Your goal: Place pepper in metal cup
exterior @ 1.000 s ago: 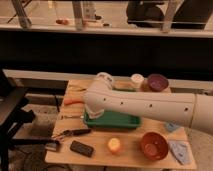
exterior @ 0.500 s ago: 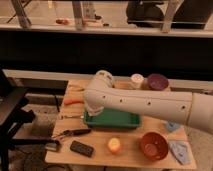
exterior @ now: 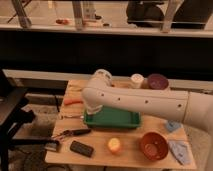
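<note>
The pepper [exterior: 73,101], slender and orange-red, lies on the left part of the wooden table [exterior: 127,156]. The small silver-grey metal cup [exterior: 52,146] stands at the table's front left corner. My white arm reaches in from the right across the table. My gripper [exterior: 92,108] points down at the arm's end, over the left end of the green tray [exterior: 115,120], just right of the pepper. It is mostly hidden behind the arm.
A dark long-handled tool [exterior: 70,133] and a black flat object [exterior: 81,148] lie front left. A round yellow-red fruit [exterior: 114,145] and a red-brown bowl [exterior: 153,145] sit in front. A white cup [exterior: 136,80] and a purple bowl [exterior: 157,81] stand at the back. Blue cloths [exterior: 179,151] lie right.
The arm has hardly moved; its end stays over the left end of the green tray. The objects on the table lie as before.
</note>
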You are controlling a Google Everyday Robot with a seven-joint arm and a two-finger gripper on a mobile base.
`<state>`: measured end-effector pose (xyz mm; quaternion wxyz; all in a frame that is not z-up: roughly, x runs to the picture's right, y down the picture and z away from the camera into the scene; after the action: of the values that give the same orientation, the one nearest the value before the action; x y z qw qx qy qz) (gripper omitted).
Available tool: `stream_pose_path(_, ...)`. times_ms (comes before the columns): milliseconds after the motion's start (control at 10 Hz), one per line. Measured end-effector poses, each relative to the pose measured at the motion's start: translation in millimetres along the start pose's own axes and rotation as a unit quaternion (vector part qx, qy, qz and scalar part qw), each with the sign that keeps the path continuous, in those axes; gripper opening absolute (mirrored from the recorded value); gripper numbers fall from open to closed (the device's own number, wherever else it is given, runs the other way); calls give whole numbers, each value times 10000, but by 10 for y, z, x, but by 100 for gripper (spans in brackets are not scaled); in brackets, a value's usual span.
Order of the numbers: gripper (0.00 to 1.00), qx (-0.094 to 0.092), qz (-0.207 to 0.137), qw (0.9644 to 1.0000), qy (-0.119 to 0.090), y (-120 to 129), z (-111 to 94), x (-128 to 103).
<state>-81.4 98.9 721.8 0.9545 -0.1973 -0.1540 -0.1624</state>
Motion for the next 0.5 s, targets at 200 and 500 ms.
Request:
stream_pose_path(200, 35, 222, -155, 9996, -65, -63, -85, -22)
stream_pose_path(500, 66, 442, -196, 9988, -93, -97, -138, -19)
